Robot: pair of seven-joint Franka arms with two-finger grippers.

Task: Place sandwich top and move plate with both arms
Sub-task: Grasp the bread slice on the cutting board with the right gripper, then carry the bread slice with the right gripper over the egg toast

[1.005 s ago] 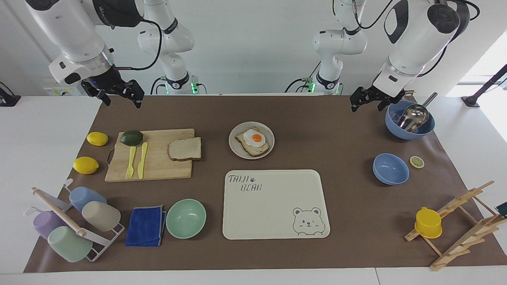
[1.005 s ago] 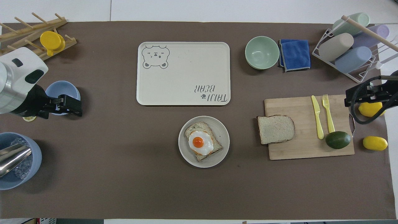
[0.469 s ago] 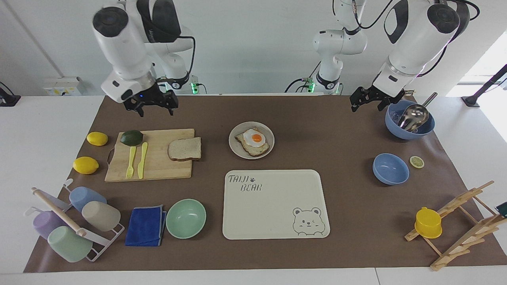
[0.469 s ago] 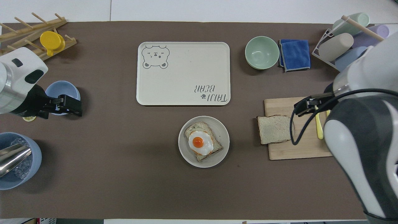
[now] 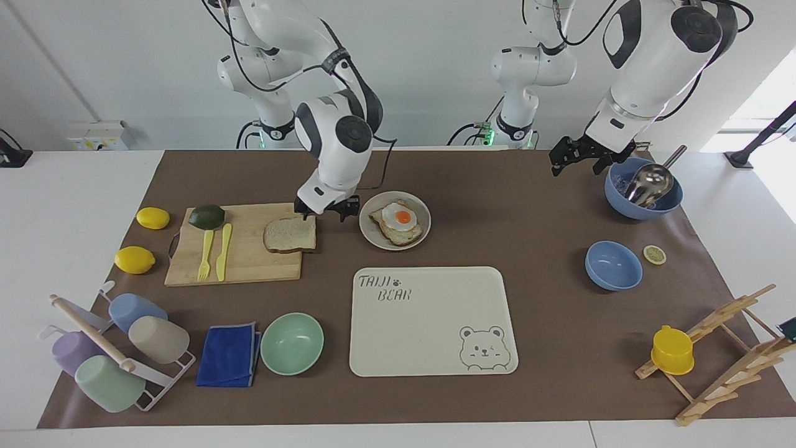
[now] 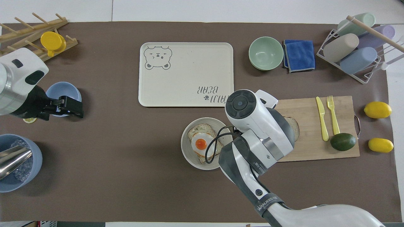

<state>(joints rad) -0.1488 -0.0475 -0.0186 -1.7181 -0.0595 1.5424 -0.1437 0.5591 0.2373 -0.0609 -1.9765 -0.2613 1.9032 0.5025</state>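
Observation:
The sandwich top (image 5: 289,234), a plain bread slice, lies on the wooden cutting board (image 5: 249,261) at the board's end beside the plate. In the overhead view only its edge (image 6: 295,126) shows past the right arm. The plate (image 5: 420,205) holds a toast slice with a fried egg (image 5: 398,221); its rim also shows in the overhead view (image 6: 189,156). My right gripper (image 5: 324,215) is open and low over the bread's corner nearest the plate, holding nothing. My left gripper (image 5: 575,160) waits, open and empty, in the air near the small blue bowl.
The bear-print tray (image 5: 429,323) lies farther from the robots than the plate. A mint-green bowl (image 5: 292,343) and a blue cloth (image 5: 229,356) lie beside it. An avocado (image 5: 206,216), a fork and a knife lie on the board. A small blue bowl (image 5: 613,266) stands toward the left arm's end.
My right arm has swung from the table's end in over the cutting board and come down to the bread slice. The left arm has not moved.

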